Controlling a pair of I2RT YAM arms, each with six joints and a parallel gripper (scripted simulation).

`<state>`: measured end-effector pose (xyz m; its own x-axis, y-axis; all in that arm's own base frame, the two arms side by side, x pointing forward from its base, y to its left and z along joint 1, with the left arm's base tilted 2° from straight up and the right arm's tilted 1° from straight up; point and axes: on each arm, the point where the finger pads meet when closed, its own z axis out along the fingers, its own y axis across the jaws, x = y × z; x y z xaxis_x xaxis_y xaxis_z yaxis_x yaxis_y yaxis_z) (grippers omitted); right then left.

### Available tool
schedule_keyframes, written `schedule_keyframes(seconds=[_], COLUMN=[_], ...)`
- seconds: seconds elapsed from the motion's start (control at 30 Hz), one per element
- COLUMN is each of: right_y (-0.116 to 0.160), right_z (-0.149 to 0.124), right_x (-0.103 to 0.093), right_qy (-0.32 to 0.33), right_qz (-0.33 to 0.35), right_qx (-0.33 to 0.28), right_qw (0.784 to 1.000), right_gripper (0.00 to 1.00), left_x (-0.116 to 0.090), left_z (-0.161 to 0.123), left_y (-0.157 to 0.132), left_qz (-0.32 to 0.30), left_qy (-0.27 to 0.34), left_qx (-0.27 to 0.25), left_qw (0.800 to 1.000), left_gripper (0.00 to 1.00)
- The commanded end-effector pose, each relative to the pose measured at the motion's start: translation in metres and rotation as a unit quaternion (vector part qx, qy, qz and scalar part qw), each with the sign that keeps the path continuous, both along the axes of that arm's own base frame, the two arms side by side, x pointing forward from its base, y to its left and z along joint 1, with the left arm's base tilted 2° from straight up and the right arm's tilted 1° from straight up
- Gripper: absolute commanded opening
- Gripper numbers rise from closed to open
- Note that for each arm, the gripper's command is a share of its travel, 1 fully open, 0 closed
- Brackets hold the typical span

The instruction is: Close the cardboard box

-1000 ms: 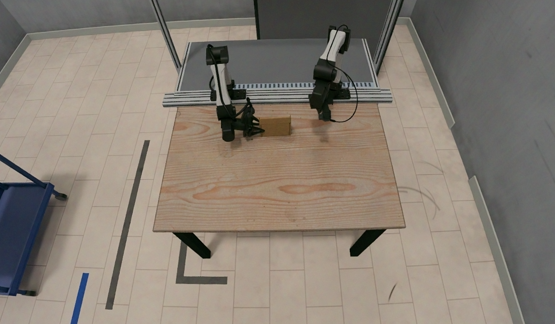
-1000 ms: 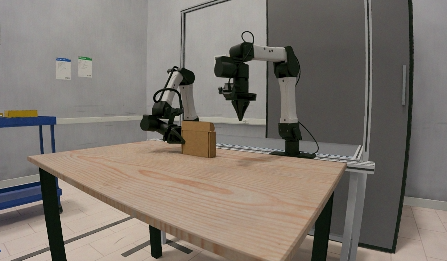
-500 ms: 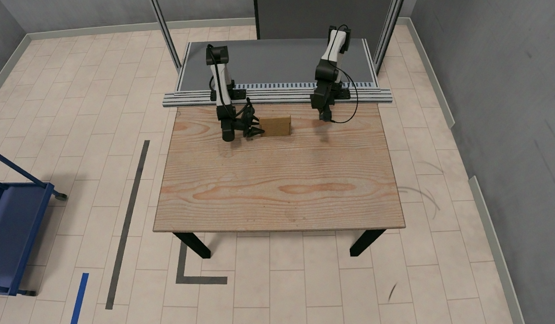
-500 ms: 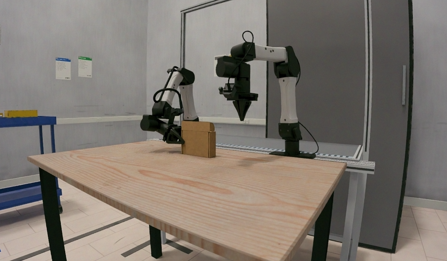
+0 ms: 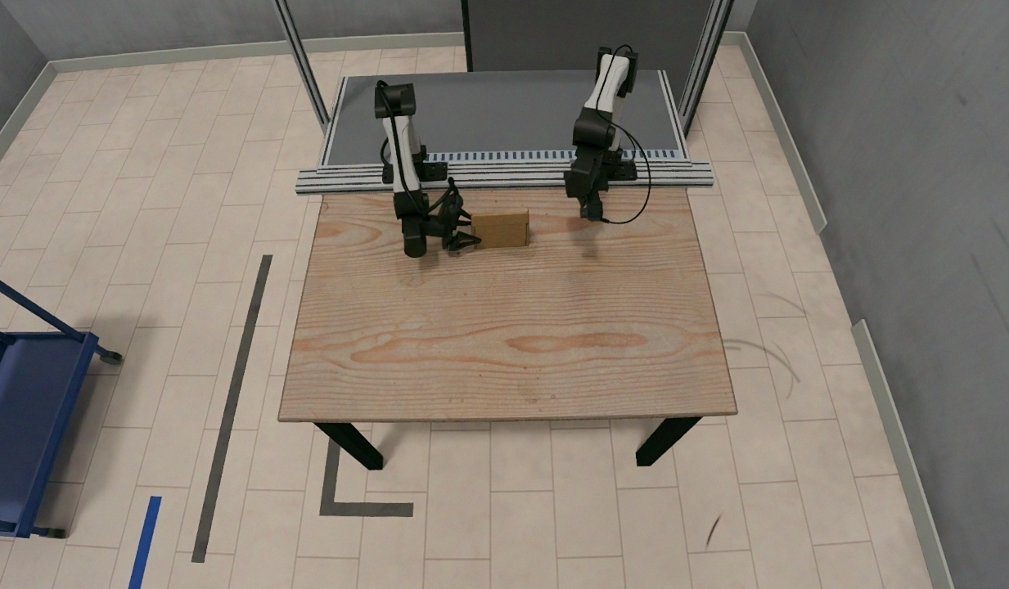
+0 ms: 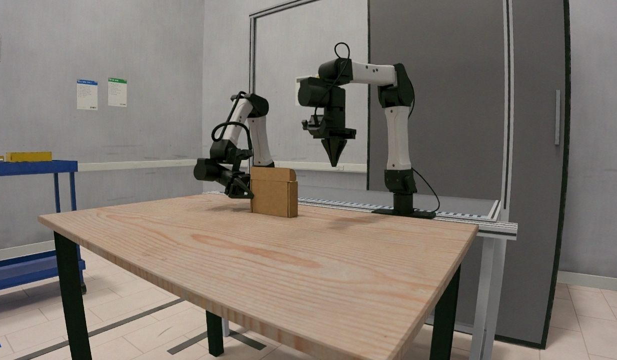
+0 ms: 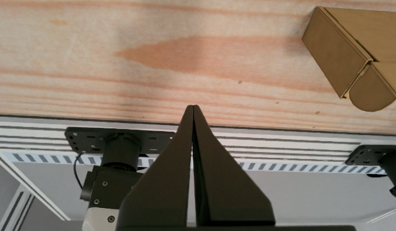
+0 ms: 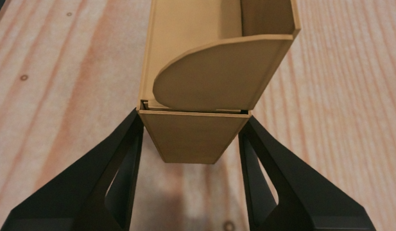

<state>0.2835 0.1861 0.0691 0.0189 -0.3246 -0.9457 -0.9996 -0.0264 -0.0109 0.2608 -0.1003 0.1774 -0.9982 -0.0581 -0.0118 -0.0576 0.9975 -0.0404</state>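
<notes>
The cardboard box (image 5: 500,232) (image 6: 274,197) (image 7: 380,35) stands upright on a narrow wall. Its closing strip (image 6: 271,174) (image 8: 268,16) sticks up from the lid's free edge. One side flap (image 8: 214,77) slants over the front wall from the strip, its rounded edge just above the side wall (image 8: 194,138); the other side flap (image 7: 372,90) shows outside the opposite end. My right gripper (image 5: 474,231) (image 8: 191,114) is open, its fingertips on either side of the near side wall. My left gripper (image 6: 334,165) (image 7: 192,111) is shut and empty, in the air beyond the box's other end.
The wooden table (image 5: 507,307) (image 6: 256,268) reaches well in front of the box. The metal rail (image 5: 507,175) with both arm bases runs behind it. A blue cart (image 5: 35,432) (image 6: 32,167) stands off to the side.
</notes>
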Motion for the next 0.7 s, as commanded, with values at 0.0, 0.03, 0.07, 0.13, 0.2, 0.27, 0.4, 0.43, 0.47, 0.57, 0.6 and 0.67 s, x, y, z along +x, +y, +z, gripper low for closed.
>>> schedule_keyframes(seconds=[0.0,0.03,0.07,0.13,0.2,0.27,0.4,0.43,0.47,0.57,0.6,0.67], right_y=[-0.0015,-0.0015,-0.0015,-0.0015,-0.0015,-0.0015,-0.0015,-0.0015,-0.0015,-0.0015,-0.0015,-0.0015], right_z=[0.0021,0.0021,0.0021,0.0021,0.0021,0.0021,0.0021,0.0021,0.0021,0.0021,0.0021,0.0021], right_x=[0.0018,0.0018,0.0018,0.0018,0.0018,0.0018,0.0018,0.0018,0.0018,0.0018,0.0018,0.0018], right_qy=[-0.005,-0.005,-0.005,-0.005,-0.005,-0.005,-0.005,-0.005,-0.005,-0.005,-0.005,-0.005], right_qz=[-0.003,-0.003,-0.003,-0.003,-0.003,-0.003,-0.003,-0.003,-0.003,-0.003,-0.003,-0.003], right_qx=[0.000,0.000,0.000,0.000,0.000,0.000,0.000,0.000,0.000,0.000,0.000,0.000], right_qw=[1.000,1.000,1.000,1.000,1.000,1.000,1.000,1.000,1.000,1.000,1.000,1.000], right_gripper=[0.65,0.66,0.67,0.68,0.70,0.71,0.73,0.74,0.74,0.77,0.78,0.79], left_x=[0.0006,0.0006,0.0006,0.0006,0.0006,0.0006,0.0006,0.0006,0.0006,0.0006,0.0006,0.0006], left_z=[0.0025,0.0025,0.0025,0.0025,0.0025,0.0025,0.0025,0.0025,0.0025,0.0025,0.0025,0.0025], left_y=[0.0003,0.0003,0.0003,0.0003,0.0003,0.0003,0.0003,0.0003,0.0003,0.0003,0.0003,0.0003], left_qz=[-0.003,-0.003,-0.003,-0.003,-0.003,-0.003,-0.003,-0.003,-0.003,-0.003,-0.003,-0.003], left_qy=[-0.005,-0.005,-0.005,-0.005,-0.005,-0.005,-0.005,-0.005,-0.005,-0.005,-0.005,-0.005], left_qx=[-0.002,-0.002,-0.002,-0.002,-0.002,-0.002,-0.002,-0.002,-0.002,-0.002,-0.002,-0.002], left_qw=[1.000,1.000,1.000,1.000,1.000,1.000,1.000,1.000,1.000,1.000,1.000,1.000], left_gripper=[0.01,0.01,0.01,0.01,0.01,0.01,0.01,0.01,0.01,0.01,0.01,0.01])
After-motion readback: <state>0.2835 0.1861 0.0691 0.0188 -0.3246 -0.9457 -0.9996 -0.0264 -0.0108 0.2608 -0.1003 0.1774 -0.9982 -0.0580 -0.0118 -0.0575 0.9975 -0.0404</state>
